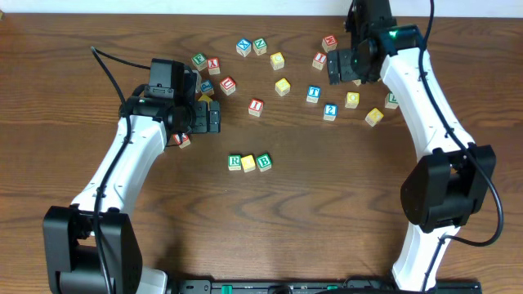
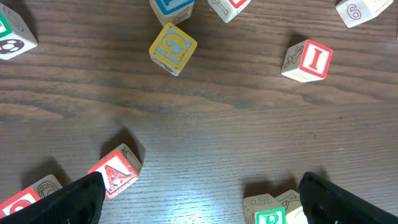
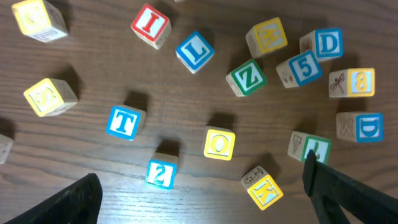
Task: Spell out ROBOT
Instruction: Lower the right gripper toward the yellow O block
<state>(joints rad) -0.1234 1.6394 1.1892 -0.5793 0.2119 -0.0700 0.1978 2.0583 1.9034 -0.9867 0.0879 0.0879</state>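
A row of three blocks, green R [image 1: 234,162], a yellow block [image 1: 248,162] and green B [image 1: 264,161], lies at mid-table. A blue T block [image 1: 314,94] and a yellow O block [image 1: 352,100] lie loose at the upper right; they show in the right wrist view as T [image 3: 122,122] and O [image 3: 219,144]. My right gripper [image 1: 343,69] [image 3: 205,199] is open and empty, above these blocks. My left gripper [image 1: 211,117] [image 2: 202,199] is open and empty over bare wood. The R block [image 2: 268,216] sits by its right finger.
Loose blocks surround the right gripper: blue 2 [image 3: 161,173], yellow K [image 3: 264,187], green Z [image 3: 245,77], blue L [image 3: 194,51], red I [image 3: 151,25]. Near the left gripper lie red A [image 2: 115,171], yellow G [image 2: 173,48] and red I [image 2: 308,60].
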